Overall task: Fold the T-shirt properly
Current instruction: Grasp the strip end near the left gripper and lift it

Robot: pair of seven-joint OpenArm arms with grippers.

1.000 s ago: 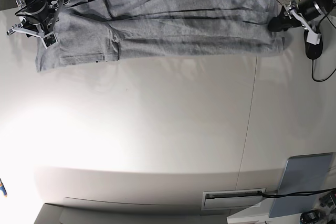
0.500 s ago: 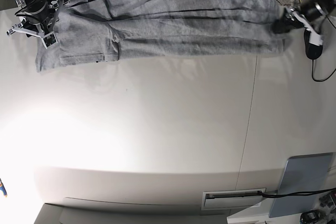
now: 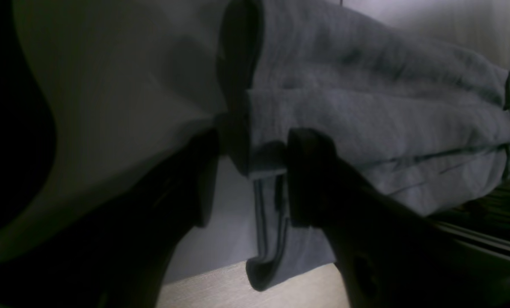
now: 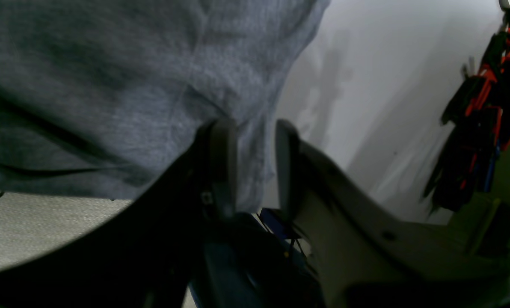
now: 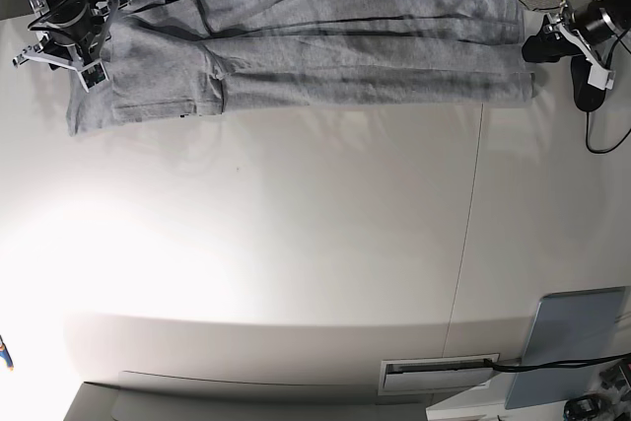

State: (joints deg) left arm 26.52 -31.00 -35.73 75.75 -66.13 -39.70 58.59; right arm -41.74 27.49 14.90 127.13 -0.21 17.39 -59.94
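T-shirt (image 5: 315,41) stretched in long band between both tools, along far tabletop (image 5: 325,234) edge. Left tool (image 3: 248,179) parted, hem corner below fingers, not clamped. Right tool (image 4: 255,164) parted, cloth edge lying below fingers.

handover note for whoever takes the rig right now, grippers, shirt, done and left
Left gripper: jaws apart above the T-shirt edge, not clamped.
Right gripper: jaws apart with a fold of cloth below them.
The T-shirt lies in a long band along the far edge of the table, one end at each gripper.
Done: lengthwise folds. Left: fold the band across into a compact stack.
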